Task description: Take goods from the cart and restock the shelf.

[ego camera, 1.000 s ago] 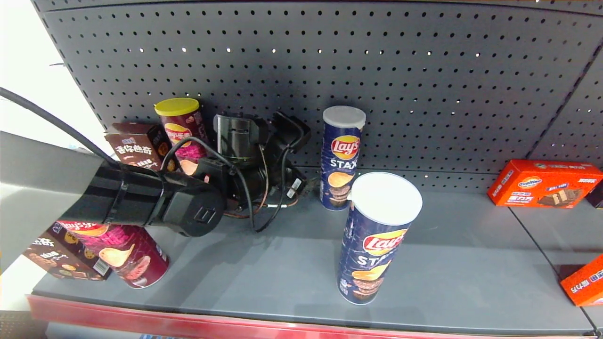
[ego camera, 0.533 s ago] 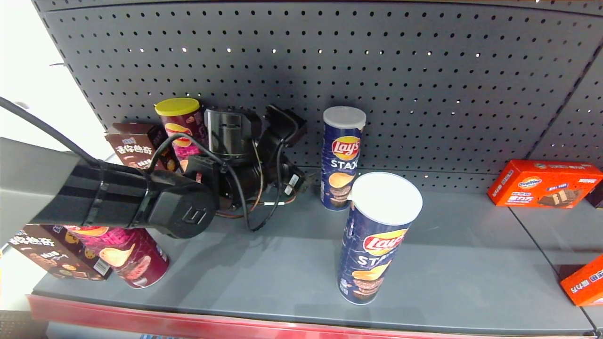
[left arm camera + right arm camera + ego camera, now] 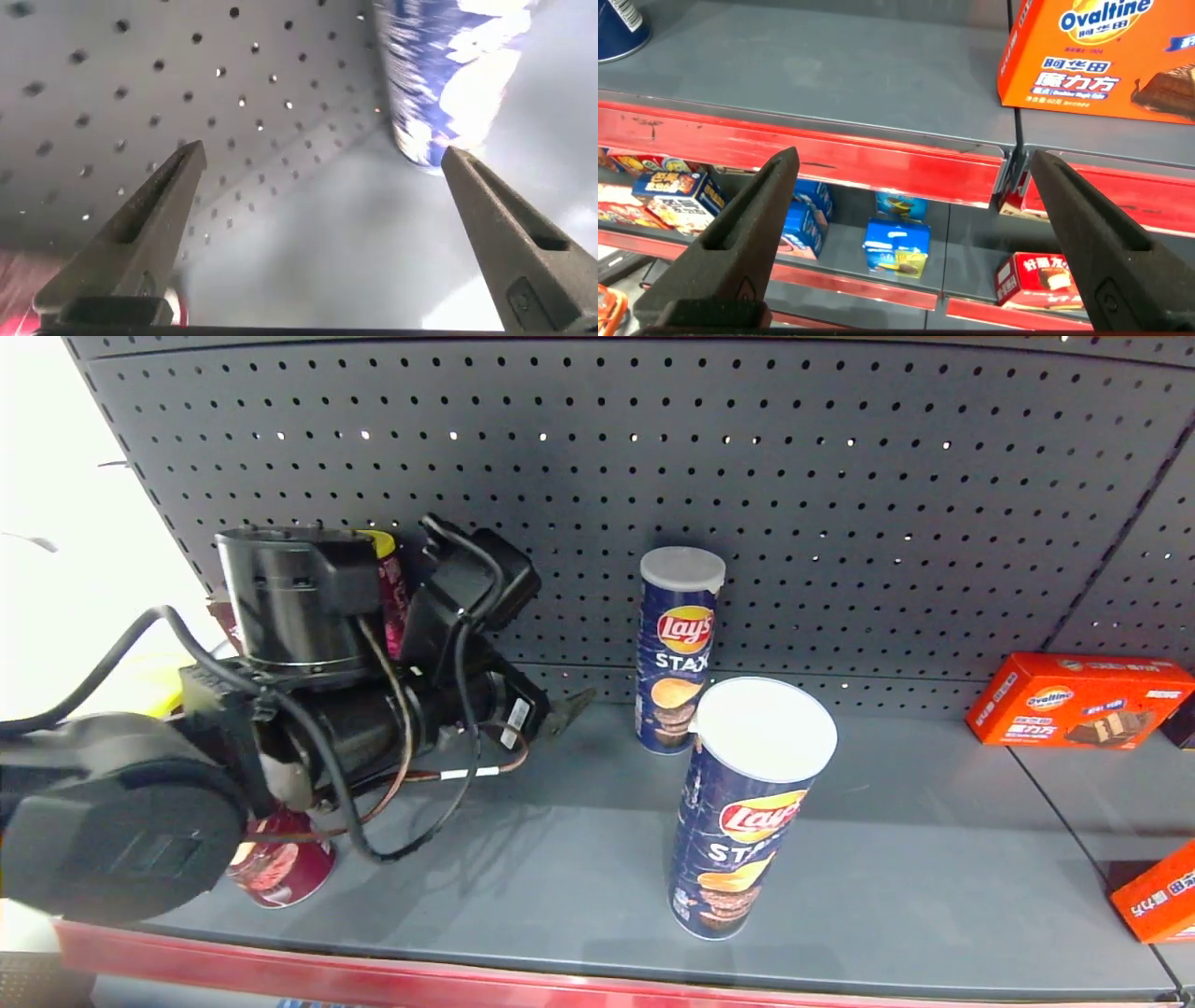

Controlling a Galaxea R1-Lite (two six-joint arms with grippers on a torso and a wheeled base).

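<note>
Grey steel shelf [image 3: 934, 859] in the head view carries the rear blue crisp tube [image 3: 680, 649] upright at its back edge and the front blue crisp tube [image 3: 747, 812] upright nearer its front edge. The left pincer [image 3: 566, 704] sits low, just beside the rear one; a maroon tube [image 3: 280, 877] stands at the front left corner.

Left wrist view: that pincer is spread wide, grasping nothing, with the rear tube ahead.

Right wrist view: the right pincer [image 3: 912, 159] is likewise released and empty, before the shelf's red front edge [image 3: 878, 154], near an orange box [image 3: 1083, 56].

A placement looks finished. Next, the left arm must back clear of the tubes and fetch from the cart.
</note>
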